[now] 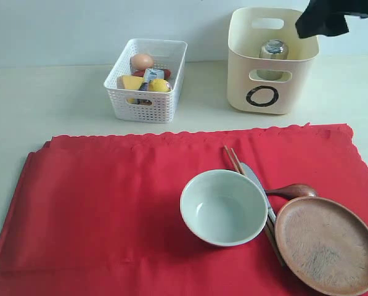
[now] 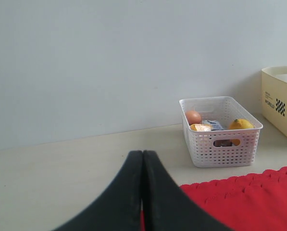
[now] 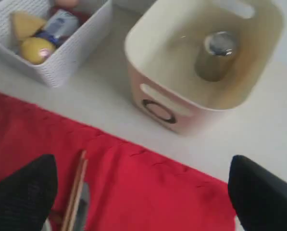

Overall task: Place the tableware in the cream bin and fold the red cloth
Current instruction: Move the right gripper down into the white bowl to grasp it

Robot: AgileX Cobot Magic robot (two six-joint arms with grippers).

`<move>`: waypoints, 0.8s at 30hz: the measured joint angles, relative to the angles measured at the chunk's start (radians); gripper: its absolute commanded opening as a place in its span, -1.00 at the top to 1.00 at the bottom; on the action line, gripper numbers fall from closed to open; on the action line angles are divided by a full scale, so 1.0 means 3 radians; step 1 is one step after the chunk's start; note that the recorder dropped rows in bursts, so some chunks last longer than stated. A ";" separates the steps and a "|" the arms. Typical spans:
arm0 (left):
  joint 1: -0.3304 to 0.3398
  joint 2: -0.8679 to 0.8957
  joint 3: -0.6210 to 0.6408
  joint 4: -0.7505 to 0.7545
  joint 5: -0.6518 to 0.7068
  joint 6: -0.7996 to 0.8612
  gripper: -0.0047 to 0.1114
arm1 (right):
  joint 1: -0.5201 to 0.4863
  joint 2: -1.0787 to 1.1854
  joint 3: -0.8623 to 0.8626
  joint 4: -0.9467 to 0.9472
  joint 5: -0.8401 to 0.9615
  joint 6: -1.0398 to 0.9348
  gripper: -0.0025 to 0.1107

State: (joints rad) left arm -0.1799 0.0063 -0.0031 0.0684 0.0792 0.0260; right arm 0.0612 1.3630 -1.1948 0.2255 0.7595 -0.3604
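- My left gripper (image 2: 142, 161): jaws pressed together, nothing between them. It sits well over the table (image 1: 48, 105), at the near-left edge of the red cloth (image 1: 110, 203).
- Red cloth: spread flat across the front of the table, unfolded, scalloped edge toward the bins.
- White basket (image 1: 148, 106): behind the cloth, left of centre. It holds an egg (image 1: 142, 60), a lemon (image 1: 159, 85) and cheese (image 1: 132, 82).
- Bowl (image 1: 224, 206): upright on the cloth, right of centre, empty.
- Chopsticks (image 1: 233, 159): on the cloth, running diagonally between bowl and plate. The knife (image 1: 253, 177) lies along them.
- Spoon (image 1: 294, 190): on the cloth, touching the plate's far rim.
- Plate (image 1: 325, 243): on the cloth's near-right corner, just beside the bowl.
- Cream bin (image 1: 239, 80): behind the cloth, right of the basket. The steel cup (image 1: 273, 49) is inside.
- My right gripper (image 3: 141, 161): jaws wide apart, holding nothing. It hangs over the bin's far-right corner in the exterior view.
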 measured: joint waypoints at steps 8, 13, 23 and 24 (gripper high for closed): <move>0.0000 0.0000 0.0000 0.0000 0.0000 0.0000 0.91 | 0.0000 0.0367 0.0000 0.1103 0.0634 -0.1260 -0.64; 0.0000 0.0000 0.0000 0.0000 0.0000 0.0000 0.91 | 0.0029 0.0639 0.0000 0.1109 0.0767 -0.1357 -0.64; 0.0000 0.0000 0.0000 0.0000 0.0000 0.0000 0.91 | 0.0639 0.1180 0.0000 0.0560 0.0791 -0.1278 -0.64; 0.0000 0.0000 0.0000 0.0000 0.0000 0.0000 0.91 | 0.0686 0.1237 0.0000 0.0509 0.0791 -0.1244 -0.64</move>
State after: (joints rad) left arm -0.1799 0.0063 -0.0031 0.0684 0.0792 0.0260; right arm 0.2671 1.7340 -1.1948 0.3782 0.9968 -0.7337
